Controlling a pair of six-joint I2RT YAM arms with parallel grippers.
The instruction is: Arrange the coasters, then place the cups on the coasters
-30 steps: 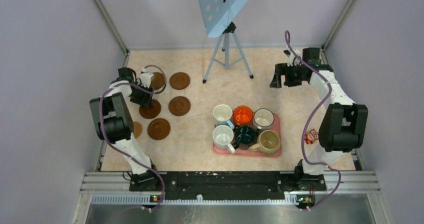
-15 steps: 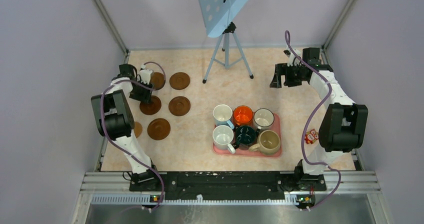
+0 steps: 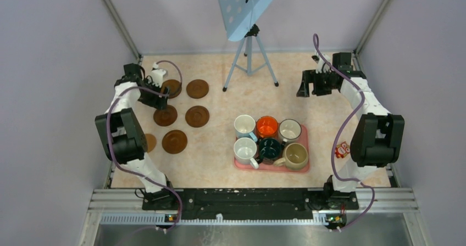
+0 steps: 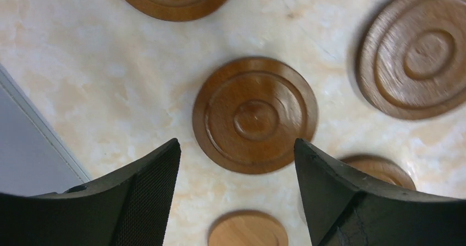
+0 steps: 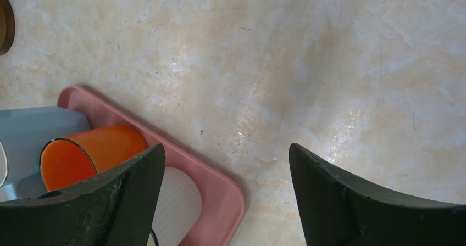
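Note:
Several brown ringed coasters lie at the left of the table, among them one [image 3: 165,116] by my left gripper [image 3: 157,99], one [image 3: 197,116] to its right and a small tan one [image 3: 149,142]. In the left wrist view my left gripper [image 4: 236,144] hangs open above a ringed coaster [image 4: 255,116], holding nothing; the tan coaster [image 4: 248,232] shows between the fingers. Several cups stand on the pink tray [image 3: 306,139], including an orange cup [image 3: 267,126] and a beige cup [image 3: 297,155]. My right gripper [image 3: 304,88] is open at the far right, its wrist view [image 5: 226,147] showing the tray corner [image 5: 214,185] and orange cup [image 5: 93,150].
A tripod [image 3: 249,59] carrying a blue perforated board [image 3: 244,4] stands at the back centre. A small red and white object [image 3: 343,149] lies by the right arm. Walls close in the table on the left, right and back.
My left gripper has opened wider and risen straight up above the coaster it was at; that coaster lies free. The right arm has not moved.

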